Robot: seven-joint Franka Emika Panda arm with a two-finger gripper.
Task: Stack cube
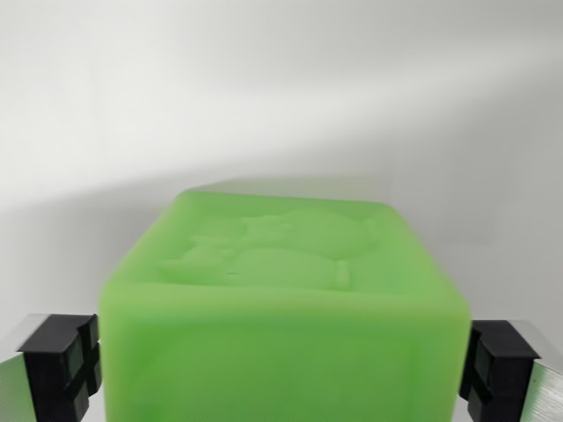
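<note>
A large translucent green cube point(281, 290) with a raised relief shape on its top face fills the lower middle of the wrist view. My gripper point(281, 374) straddles it. One black finger pad point(63, 362) presses against the cube's side at the wrist view's left, the other black finger pad point(498, 360) against the side at the wrist view's right. The jaws are shut on the cube. No second cube shows in this view.
A plain white surface point(281, 105) spreads behind and around the cube, with soft shadow along the upper part and at the left. Nothing else is visible on it.
</note>
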